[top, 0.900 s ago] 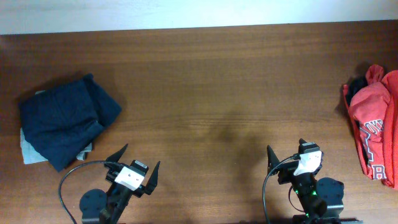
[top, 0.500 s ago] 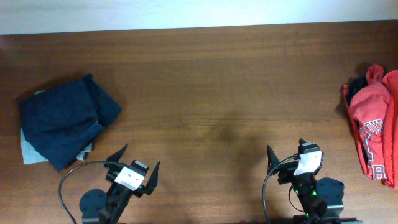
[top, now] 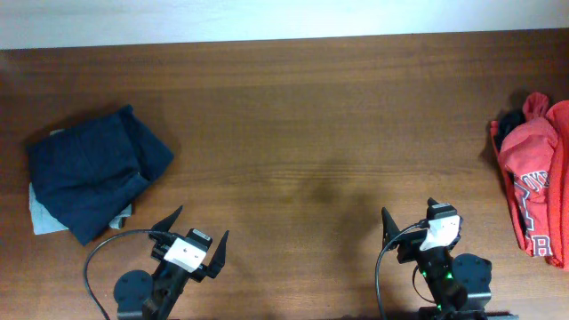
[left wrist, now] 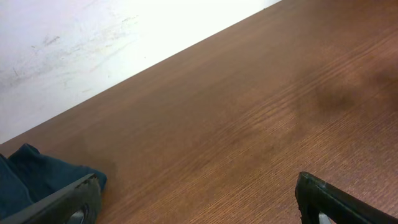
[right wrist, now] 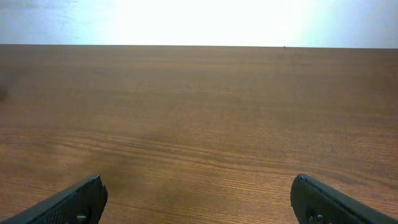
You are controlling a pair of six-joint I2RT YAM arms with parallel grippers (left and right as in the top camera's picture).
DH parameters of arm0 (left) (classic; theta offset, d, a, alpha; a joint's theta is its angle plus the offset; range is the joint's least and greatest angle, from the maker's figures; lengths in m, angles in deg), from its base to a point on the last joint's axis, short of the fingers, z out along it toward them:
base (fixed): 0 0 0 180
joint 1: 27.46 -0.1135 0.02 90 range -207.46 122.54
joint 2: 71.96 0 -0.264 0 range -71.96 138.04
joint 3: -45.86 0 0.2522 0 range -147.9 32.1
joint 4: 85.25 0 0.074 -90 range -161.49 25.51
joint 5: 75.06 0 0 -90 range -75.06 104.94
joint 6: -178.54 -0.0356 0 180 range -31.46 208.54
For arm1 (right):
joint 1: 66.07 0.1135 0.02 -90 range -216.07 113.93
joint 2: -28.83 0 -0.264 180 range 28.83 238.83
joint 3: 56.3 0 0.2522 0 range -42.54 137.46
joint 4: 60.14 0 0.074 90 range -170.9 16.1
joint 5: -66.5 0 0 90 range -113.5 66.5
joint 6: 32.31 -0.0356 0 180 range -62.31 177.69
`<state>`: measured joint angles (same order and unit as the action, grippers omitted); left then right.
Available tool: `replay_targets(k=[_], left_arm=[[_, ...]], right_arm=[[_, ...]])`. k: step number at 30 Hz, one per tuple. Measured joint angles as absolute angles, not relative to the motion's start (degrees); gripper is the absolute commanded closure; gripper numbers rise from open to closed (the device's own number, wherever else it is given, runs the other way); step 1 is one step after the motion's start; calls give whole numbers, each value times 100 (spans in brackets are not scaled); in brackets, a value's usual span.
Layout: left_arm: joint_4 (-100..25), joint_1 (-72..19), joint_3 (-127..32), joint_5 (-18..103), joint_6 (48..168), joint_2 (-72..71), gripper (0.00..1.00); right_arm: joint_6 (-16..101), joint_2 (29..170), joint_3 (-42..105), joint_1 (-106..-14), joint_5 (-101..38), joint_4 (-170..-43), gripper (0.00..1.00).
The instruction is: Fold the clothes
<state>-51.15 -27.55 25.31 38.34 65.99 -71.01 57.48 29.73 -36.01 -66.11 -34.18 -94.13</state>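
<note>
A folded dark navy garment [top: 89, 171] lies on a pale grey-green folded cloth [top: 40, 213] at the table's left; its corner shows in the left wrist view [left wrist: 37, 177]. A crumpled red garment with white lettering [top: 538, 187] lies at the right edge, a dark piece [top: 508, 123] behind it. My left gripper [top: 191, 229] is open and empty near the front edge, right of the navy pile; it also shows in the left wrist view [left wrist: 199, 199]. My right gripper [top: 409, 220] is open and empty at the front right, also in the right wrist view [right wrist: 199, 202].
The brown wooden table [top: 302, 133] spans the view, with a white wall behind its far edge [right wrist: 199, 18]. Black cables loop beside each arm base at the front edge [top: 93, 267].
</note>
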Motion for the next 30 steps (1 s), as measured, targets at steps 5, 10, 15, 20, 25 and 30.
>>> replay_targets(k=[5, 10, 15, 20, 25, 30], left_arm=[[-5117, -2755, 2531, 3834, 6599, -7101, 1], [-5115, -2755, 2531, 3834, 6599, -7101, 1], [-5126, -2755, 2531, 3834, 6599, -7101, 1], [-5200, -2755, 2533, 3851, 6599, -7101, 0], [-6280, -2755, 2564, 4013, 6988, -7108, 1], [-6820, -2755, 2455, 4037, 7620, -7040, 1]], right_arm=[[5748, 2973, -3601, -6611, -3497, -9413, 1], [5751, 2973, -3601, -6611, -3672, -9410, 1], [5751, 2973, -3601, -6611, -3759, -9378, 1], [5576, 2973, -3601, -6611, -4279, -9262, 1], [5069, 2976, -3534, -6611, -4485, -9277, 1], [4911, 3306, -2626, -6611, -4253, -10125, 1]])
